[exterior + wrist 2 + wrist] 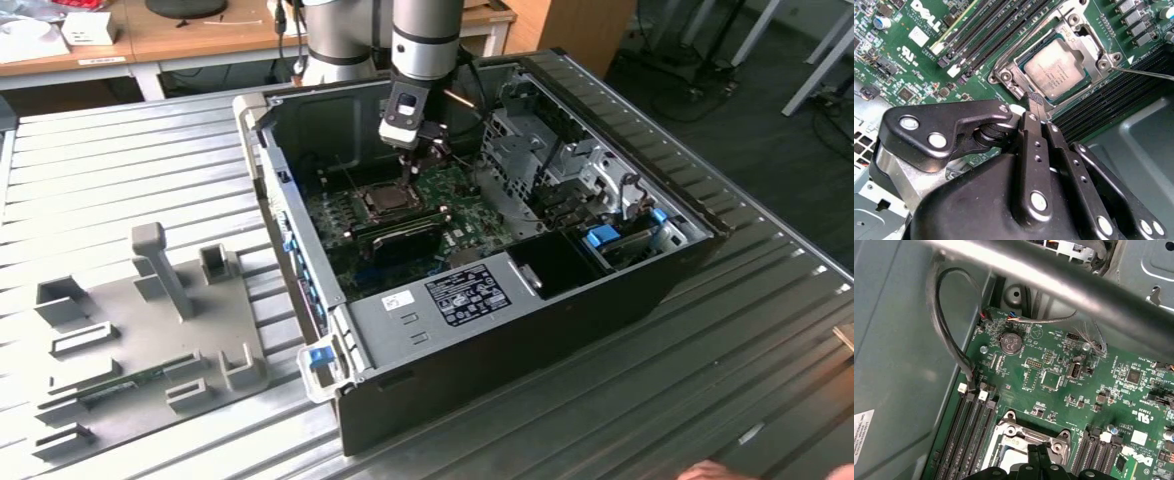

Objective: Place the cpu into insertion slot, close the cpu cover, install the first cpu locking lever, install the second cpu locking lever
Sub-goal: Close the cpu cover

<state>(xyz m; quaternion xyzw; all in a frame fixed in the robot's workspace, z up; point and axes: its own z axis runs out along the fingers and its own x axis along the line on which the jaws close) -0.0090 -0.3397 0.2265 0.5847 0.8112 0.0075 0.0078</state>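
Note:
The cpu [1056, 67], a grey metal square, lies in the insertion slot [387, 200] on the green board inside the open computer case. The silver cpu cover [1085, 44] lies flat around it, with the chip showing through its window. A thin wire lever [1146, 74] sticks out sideways from the socket's corner. My gripper [1035, 100] is shut, its black fingers pressed together, with the tips right at the socket's edge beside the cpu. In the first wrist view the gripper [1038, 450] stands over the silver socket frame [1009, 432]. The exterior view shows the gripper [424, 150] just behind the socket.
Long black memory slots [989, 30] flank the socket. Black cables [949, 340] loop along the case wall, near a coin battery [1011, 343]. A drive cage [561, 170] stands at the exterior view's right, a grey fixture plate [147, 320] on its left. A hand [707, 470] shows at the table's near edge.

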